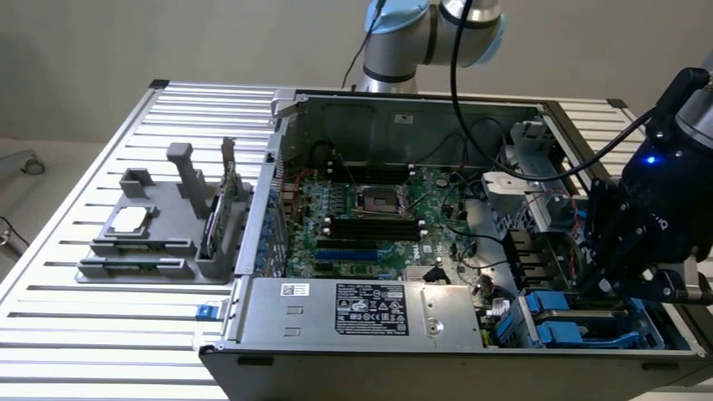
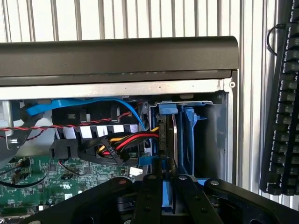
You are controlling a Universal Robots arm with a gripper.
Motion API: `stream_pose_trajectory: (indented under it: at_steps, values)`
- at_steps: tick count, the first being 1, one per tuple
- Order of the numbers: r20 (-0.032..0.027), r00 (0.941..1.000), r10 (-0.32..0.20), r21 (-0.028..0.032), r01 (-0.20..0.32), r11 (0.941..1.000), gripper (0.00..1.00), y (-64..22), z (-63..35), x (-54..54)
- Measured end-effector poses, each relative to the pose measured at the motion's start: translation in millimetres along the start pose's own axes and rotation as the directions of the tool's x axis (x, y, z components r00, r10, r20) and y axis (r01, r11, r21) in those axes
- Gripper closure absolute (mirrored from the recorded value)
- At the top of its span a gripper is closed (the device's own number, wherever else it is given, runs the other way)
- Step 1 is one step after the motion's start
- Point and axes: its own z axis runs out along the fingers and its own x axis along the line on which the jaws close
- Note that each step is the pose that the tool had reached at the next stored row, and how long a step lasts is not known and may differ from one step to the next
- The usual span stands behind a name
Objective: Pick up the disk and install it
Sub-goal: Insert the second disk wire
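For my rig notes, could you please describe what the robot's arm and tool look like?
The arm has silver tube sections with light blue joint caps, and a black cable runs down along it. The tool is matte black and bulky with a small blue light; its black linkage fingers show round pivot bolts.

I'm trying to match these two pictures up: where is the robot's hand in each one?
Exterior view: the hand is at the exterior view's right, reaching down into a front corner of the open computer case, just above the blue drive carriers.
Wrist view: the hand is seen from behind, its black fingers just above the blue drive carriers.
Shared landmark: the blue drive carriers.
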Motion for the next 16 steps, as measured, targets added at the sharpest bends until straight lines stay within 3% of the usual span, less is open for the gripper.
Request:
stream_pose_trajectory:
  at_steps: [16]
  values:
    - [0.0004,1.0000,-0.001,-0.0009,0.001,1.0000,0.84,0.0,1.8,-2.5]
